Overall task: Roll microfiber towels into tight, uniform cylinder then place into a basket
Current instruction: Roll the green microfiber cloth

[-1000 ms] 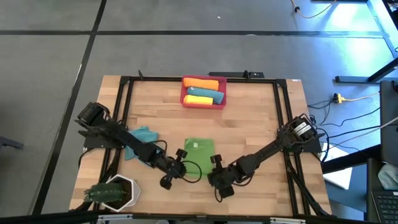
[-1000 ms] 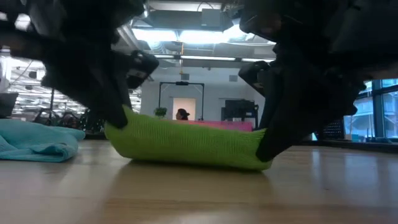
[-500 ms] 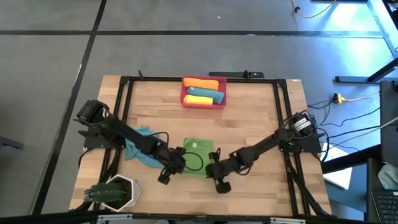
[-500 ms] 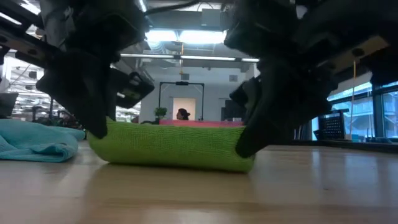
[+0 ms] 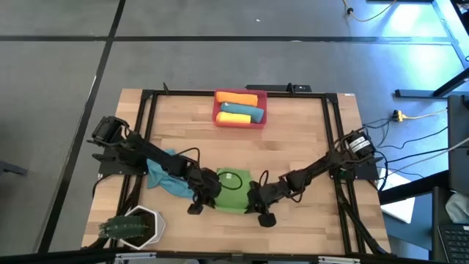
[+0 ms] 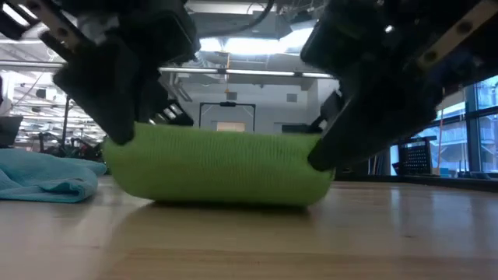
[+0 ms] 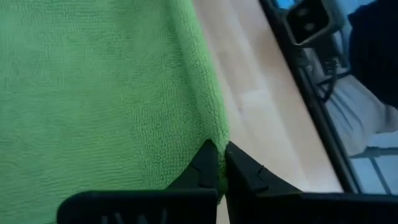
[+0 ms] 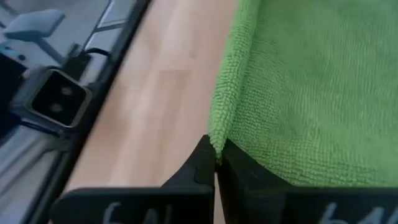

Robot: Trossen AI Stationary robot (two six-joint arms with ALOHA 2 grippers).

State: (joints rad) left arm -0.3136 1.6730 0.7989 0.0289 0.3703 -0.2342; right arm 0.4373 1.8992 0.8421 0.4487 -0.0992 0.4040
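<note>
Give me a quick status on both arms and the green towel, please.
Left gripper and right gripper shut on green towel edges, mid-roll. Basket holds three rolls. Teal towel lies bunched under the left arm.

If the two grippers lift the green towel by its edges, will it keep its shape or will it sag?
The green towel would probably sag between the left gripper and the right gripper, since it is soft looped cloth that already bulges loosely on the table. It looks light. The shut jaws pinch only its thin edges, so it might slip out.
</note>
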